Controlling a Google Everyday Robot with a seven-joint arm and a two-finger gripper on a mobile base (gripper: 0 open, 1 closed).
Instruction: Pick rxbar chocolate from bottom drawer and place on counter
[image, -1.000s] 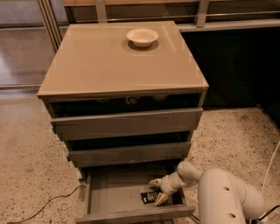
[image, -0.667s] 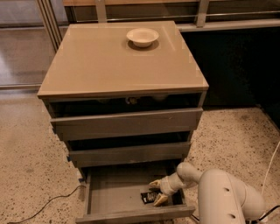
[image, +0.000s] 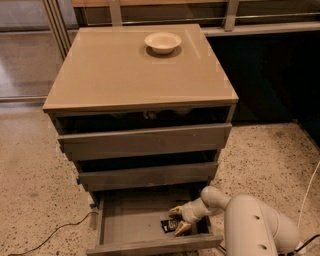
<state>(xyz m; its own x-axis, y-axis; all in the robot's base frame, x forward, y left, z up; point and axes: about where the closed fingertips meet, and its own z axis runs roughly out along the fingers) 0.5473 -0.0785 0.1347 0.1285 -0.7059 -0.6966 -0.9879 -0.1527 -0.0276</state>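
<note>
The bottom drawer (image: 127, 227) is standing pulled out, a wide shallow tray with a flat grey floor and a plain grey-brown front. It is holding one thing: the rxbar chocolate (image: 169, 225), a small flat bar in a black wrapper with pale lettering, lying on the floor toward the right side. The tool (image: 178, 220) is reaching down into that same drawer, its two pale fingers (image: 176, 210) standing spread apart, one above the bar's right end and one just at its lower right edge. Whether either is touching the wrapper I cannot tell. Behind the tool, the rounded white arm (image: 250, 227) is filling the lower right corner.

Above the tool, the middle drawer (image: 147, 175) and the top drawer (image: 145, 141) are sitting slightly open, with dark gaps over their fronts. Higher still, the bench (image: 125, 75), a smooth glossy tan slab, is carrying a shallow round cream bowl (image: 163, 42) near its far edge. Well off to the left of the tool, a thin dark cable (image: 50, 234) is trailing across the speckled floor (image: 30, 175).

Compared with a second ago, the tool and the bar are keeping the same places.
</note>
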